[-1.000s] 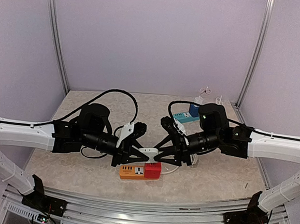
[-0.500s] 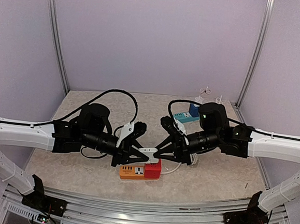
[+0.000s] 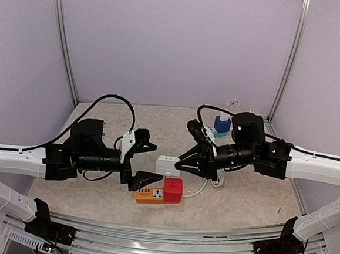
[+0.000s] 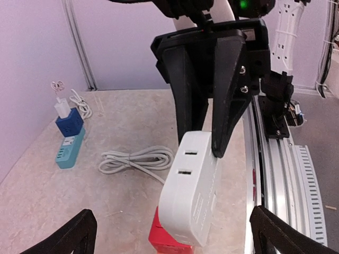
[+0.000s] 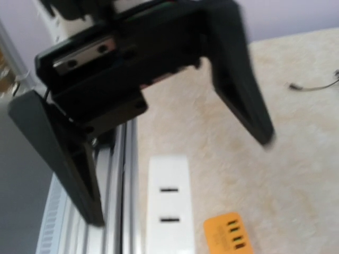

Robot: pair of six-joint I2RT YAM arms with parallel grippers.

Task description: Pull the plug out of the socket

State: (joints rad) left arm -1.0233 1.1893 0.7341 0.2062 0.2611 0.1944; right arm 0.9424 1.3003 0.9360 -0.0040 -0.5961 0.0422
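Right end effector (image 3: 180,166) pinches white plug (image 3: 166,164), seemingly off red socket (image 3: 172,189); left end effector (image 3: 157,161) spread wide

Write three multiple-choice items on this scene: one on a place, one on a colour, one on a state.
1. Where does the blue power strip lie?
A. on the far right part of the table
B. at the near left corner
C. between the arm bases

2. What colour is the block at the end of the orange strip?
A. green
B. red
C. black

3. What holds the white plug?
A. the left gripper
B. the right gripper
C. nothing

Answers:
1 A, it lies far back, right of centre.
2 B, the top view shows it red.
3 B, the right gripper clamps the plug's end, while the left gripper is wide open.
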